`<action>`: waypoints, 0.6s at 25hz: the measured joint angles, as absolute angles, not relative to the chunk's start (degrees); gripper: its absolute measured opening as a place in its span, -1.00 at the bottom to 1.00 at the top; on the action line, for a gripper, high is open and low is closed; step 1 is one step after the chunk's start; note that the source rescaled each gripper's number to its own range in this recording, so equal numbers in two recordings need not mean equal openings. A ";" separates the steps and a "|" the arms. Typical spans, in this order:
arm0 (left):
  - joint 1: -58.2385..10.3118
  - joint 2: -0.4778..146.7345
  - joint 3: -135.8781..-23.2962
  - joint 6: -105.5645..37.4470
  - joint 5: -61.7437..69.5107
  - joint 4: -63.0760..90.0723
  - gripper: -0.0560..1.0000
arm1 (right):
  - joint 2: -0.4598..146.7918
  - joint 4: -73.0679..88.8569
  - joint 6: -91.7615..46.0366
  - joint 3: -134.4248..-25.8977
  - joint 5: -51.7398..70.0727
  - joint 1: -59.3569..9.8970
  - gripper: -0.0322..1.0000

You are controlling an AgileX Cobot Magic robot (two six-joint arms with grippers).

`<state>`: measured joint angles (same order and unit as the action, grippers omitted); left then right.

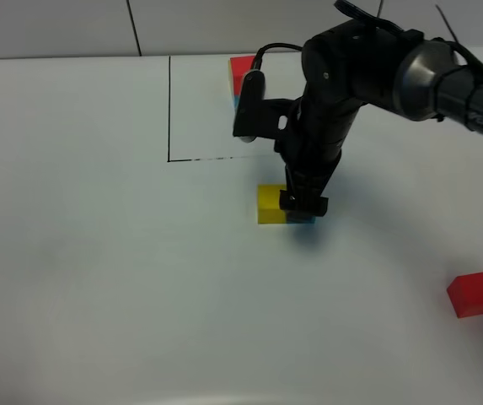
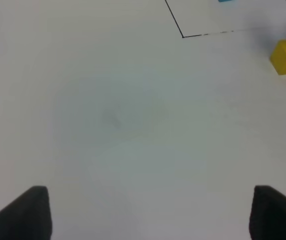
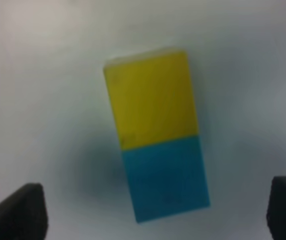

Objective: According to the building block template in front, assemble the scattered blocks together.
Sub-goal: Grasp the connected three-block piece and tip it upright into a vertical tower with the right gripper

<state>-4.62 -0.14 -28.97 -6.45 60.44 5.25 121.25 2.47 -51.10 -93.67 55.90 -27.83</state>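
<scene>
Plainly, yellow cube (image 3: 152, 97) touches cyan-blue cube (image 3: 165, 177).

- The white table (image 1: 98, 278) is plain and matte, and it carries everything here.
- A thin black-line rectangle (image 1: 169, 110) is drawn on it toward the far side; its near-left corner shows clearly.
- The building block template (image 1: 241, 72) sits inside that rectangle near the far edge, mostly red with a cyan-blue sliver at its near side.
- The yellow cube (image 1: 270, 204) and the cyan-blue cube (image 3: 165, 177) lie just outside the rectangle's near line, touching face to face.
- The red cube (image 1: 473, 294) lies alone toward the near right, well apart from the pair.
</scene>
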 joint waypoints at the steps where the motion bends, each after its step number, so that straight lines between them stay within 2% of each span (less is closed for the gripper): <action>1: -4.62 -0.14 -28.97 -6.45 60.44 5.25 0.80 | 122.55 3.18 -51.91 -94.72 56.13 -27.83 0.57; 7: -4.62 -0.14 -28.97 -6.45 60.44 5.25 0.80 | 126.23 4.80 -54.55 -95.84 55.72 -27.83 0.47; 9: -4.62 -0.14 -28.97 -6.45 60.44 5.25 0.80 | 126.65 4.79 -54.62 -95.84 55.22 -27.83 0.38; 12: -4.62 -0.14 -28.97 -6.45 60.44 5.25 0.80 | 127.49 4.79 -54.62 -95.84 54.25 -27.83 0.11; 15: -4.62 -0.14 -28.97 -6.45 60.44 5.25 0.80 | 128.23 4.79 -54.72 -95.84 53.70 -27.83 -0.28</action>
<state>-4.62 -0.14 -28.97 -6.45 60.44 5.25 128.23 4.79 -54.72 -95.84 53.70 -27.83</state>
